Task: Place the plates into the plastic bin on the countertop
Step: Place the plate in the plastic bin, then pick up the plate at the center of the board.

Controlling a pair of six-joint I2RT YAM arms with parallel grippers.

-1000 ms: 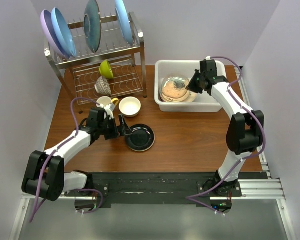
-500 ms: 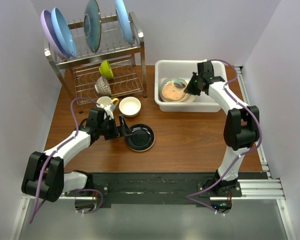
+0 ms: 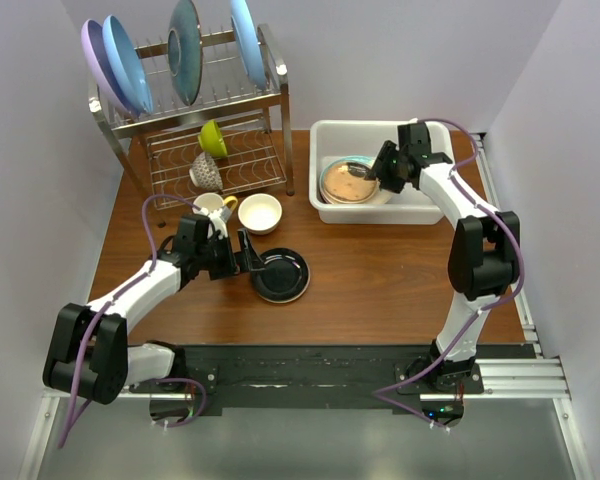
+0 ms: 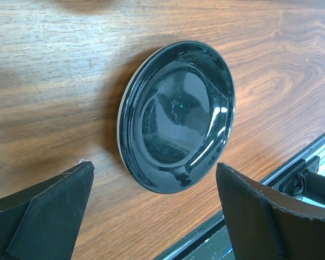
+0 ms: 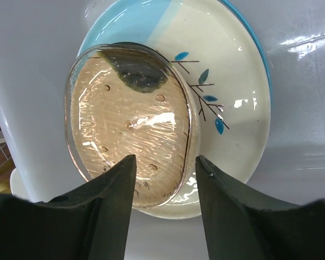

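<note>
Just spread the right pincer (image 5: pixel 166 160), leaving the glass plate (image 5: pixel 130 124) on the blue-patterned plate (image 5: pixel 233 92) in the bin (image 5: pixel 38 54). Likely next: the black plate (image 4: pixel 179 114), faced by the wide-spread left pincer (image 4: pixel 154 167).

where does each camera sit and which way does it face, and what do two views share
top external: above and behind the robot, looking down on the countertop; both arms show.
left wrist: on the left arm, looking past the open left gripper at the black plate.
right wrist: on the right arm, looking into the plastic bin past the right gripper at the glass plate on the teal-and-cream plate.
shared: top and left wrist both show the black plate.
</note>
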